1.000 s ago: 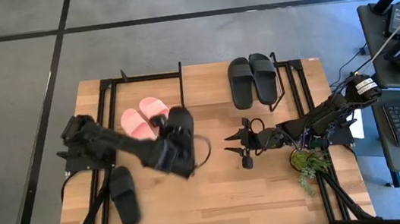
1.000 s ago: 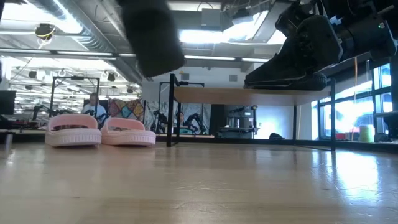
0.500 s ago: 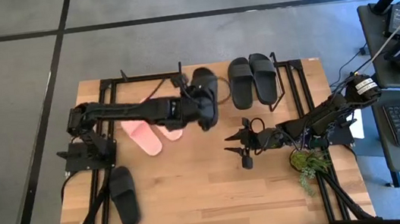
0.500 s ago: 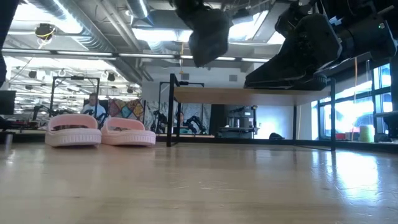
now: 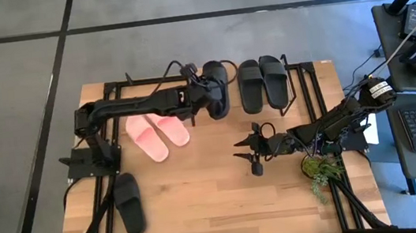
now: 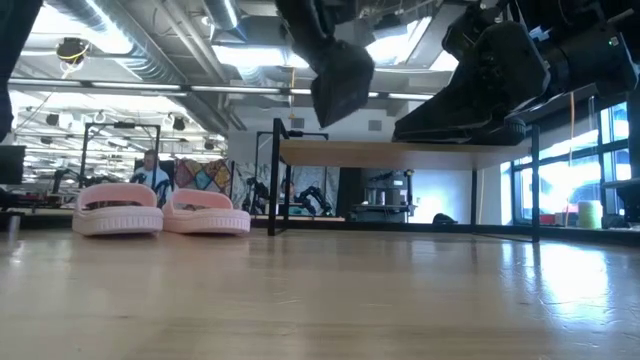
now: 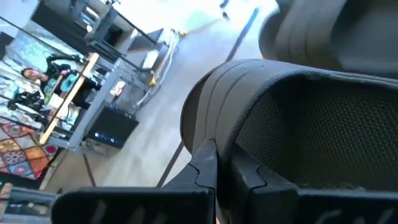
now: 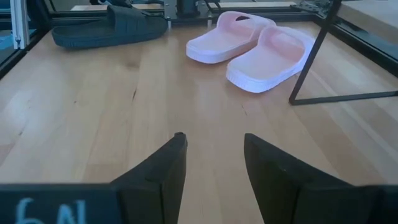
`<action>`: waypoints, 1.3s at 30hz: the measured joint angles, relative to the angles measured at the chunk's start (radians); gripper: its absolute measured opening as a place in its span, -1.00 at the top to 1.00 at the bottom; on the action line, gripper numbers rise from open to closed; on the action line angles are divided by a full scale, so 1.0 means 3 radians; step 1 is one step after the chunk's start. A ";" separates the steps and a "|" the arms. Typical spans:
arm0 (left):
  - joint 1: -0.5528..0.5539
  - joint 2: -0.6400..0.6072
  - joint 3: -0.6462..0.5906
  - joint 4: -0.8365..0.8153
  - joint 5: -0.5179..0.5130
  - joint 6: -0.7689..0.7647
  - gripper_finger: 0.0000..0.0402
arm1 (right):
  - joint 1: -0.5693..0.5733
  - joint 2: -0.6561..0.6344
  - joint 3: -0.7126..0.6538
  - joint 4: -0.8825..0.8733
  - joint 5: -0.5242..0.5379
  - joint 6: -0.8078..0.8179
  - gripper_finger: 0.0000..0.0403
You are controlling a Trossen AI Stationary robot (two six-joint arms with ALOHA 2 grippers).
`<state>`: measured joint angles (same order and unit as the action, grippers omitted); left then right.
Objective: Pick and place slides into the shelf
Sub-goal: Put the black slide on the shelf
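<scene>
Pair of black rubbery slide sandals point(image 5: 261, 83) sits on the low light-wood shelf with a thin black frame point(image 5: 204, 86) at the desk's far edge, toward its right end. Small pink pair point(image 5: 158, 134) lies on the desk point(image 5: 202, 197) by the shelf's left end. One lone black slide point(image 5: 129, 204) lies near the front left corner. Green plant sprig point(image 5: 320, 171) near the right edge. Left gripper point(image 5: 208, 100) clamps a black wide-strap slide point(image 5: 216, 88), held over the shelf just beside the black pair. Right gripper point(image 8: 211, 158), fingers spread and empty, hovers low mid-desk.
</scene>
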<state>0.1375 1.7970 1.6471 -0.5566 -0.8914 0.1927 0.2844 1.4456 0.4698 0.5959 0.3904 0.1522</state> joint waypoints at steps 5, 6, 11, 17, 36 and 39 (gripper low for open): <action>0.0009 0.0160 0.0004 0.0072 0.0019 0.0094 0.99 | 0.0000 0.0000 0.0000 0.0048 0.0000 -0.0197 0.20; 0.0006 0.0195 0.0004 0.0096 0.0016 0.0134 0.99 | 0.0000 0.0000 0.0001 0.0053 0.0000 -0.0268 0.20; 0.0009 0.0323 0.0003 0.0227 -0.0059 0.0190 0.99 | 0.0000 -0.0001 0.0040 0.0087 0.0001 -0.0424 0.20; 0.0028 0.0408 0.0004 0.0340 -0.0049 0.0193 0.99 | 0.0000 -0.0001 0.0065 0.0121 0.0001 -0.0425 0.20; 0.0131 0.0540 0.0005 0.0466 -0.0128 0.0254 0.86 | 0.0000 0.0000 0.0065 0.0067 0.0001 -0.0338 0.20; 0.0131 0.0540 0.0005 0.0487 -0.0124 0.0265 0.81 | 0.0000 -0.0001 0.0065 0.0067 0.0001 -0.0336 0.20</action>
<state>0.1768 1.9591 1.6485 -0.4105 -0.9287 0.2722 0.2844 1.4454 0.4892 0.6159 0.3908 0.0513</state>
